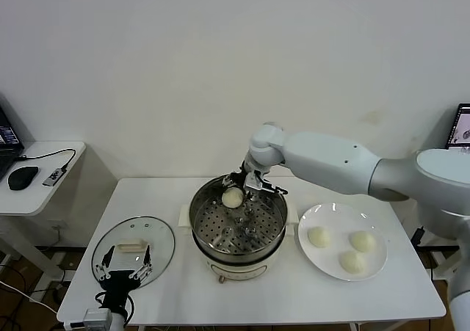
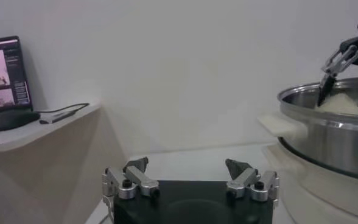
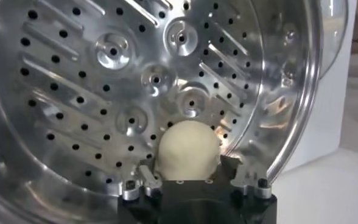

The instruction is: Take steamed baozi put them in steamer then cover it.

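Steamer (image 1: pixel 238 228) sits mid-counter, perforated tray holding one baozi. Right end effector (image 1: pixel 236 188) hangs over its back rim w/ one baozi (image 1: pixel 232 197) just released from the opening fingers, bun resting on the tray. White plate (image 1: pixel 342 241) just right of steamer holds 3 more buns (image 1: pixel 352 260). Glass cover (image 1: pixel 134 246) lies flat on white counter (image 1: pixel 294 298) at left. Left end effector (image 1: pixel 125 268) waits above cover, fingers spread, holding nothing. White wall behind; side desk w/ mouse (image 1: pixel 23 176) far left.
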Controlling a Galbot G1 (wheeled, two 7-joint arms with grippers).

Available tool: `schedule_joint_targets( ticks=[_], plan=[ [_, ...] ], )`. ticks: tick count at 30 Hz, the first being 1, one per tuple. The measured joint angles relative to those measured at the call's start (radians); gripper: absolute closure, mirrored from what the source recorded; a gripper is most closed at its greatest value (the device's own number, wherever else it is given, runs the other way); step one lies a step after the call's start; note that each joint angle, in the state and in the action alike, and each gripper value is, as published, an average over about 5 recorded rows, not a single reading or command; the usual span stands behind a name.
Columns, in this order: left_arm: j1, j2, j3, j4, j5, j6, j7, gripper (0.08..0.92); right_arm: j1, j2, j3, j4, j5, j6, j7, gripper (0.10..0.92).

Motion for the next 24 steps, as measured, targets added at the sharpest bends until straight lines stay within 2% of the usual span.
schedule_joint_targets(
  ticks=[5,15,24],
  plan=[
    [0.004,0.005,-0.002,-0.010,0.001,0.002,0.001,0.177,0.069,-0.060,-0.018,0.087,0.122,-0.115,-0.042,0.203],
    [0.002,0.025,-0.012,-0.021,0.005,0.004,0.004,0.177,0.220,-0.295,-0.046,0.312,0.380,-0.497,-0.138,0.203],
    [-0.006,0.034,-0.010,-0.019,0.005,0.006,0.002,0.177,0.230,-0.554,-0.062,0.452,0.440,-0.675,-0.166,0.203]
  ],
)
